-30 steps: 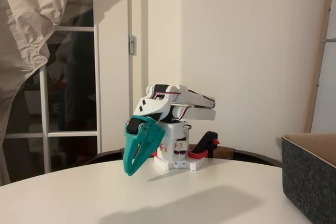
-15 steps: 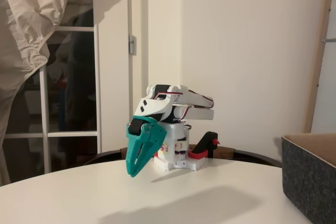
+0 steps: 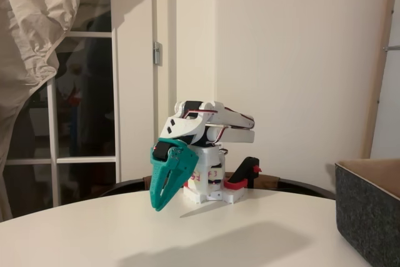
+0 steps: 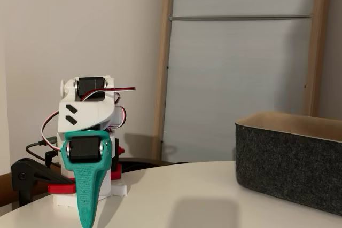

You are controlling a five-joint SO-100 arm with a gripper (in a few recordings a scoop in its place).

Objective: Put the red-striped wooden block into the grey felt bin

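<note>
The arm sits folded at the back of the white table [image 3: 125, 236]. Its teal gripper [image 3: 157, 205] hangs nose-down just above the tabletop, jaws together with nothing between them. In the other fixed view the gripper [image 4: 86, 221] shows edge-on, its tip close to the table. The grey felt bin [image 3: 369, 214] stands at the right edge of the table, well apart from the gripper; its dark wall and tan inner face [image 4: 291, 158] show in both fixed views. The red-striped wooden block is out of view.
A red-and-black plastic clamp [image 3: 245, 176] holds the arm's white base to the table's far edge, and also shows at the left [image 4: 24, 177]. The round table's rim curves away behind the arm. A pale curtain [image 3: 31, 42] hangs at the far left.
The teal gripper's tip has barely moved. The bin has not moved.
</note>
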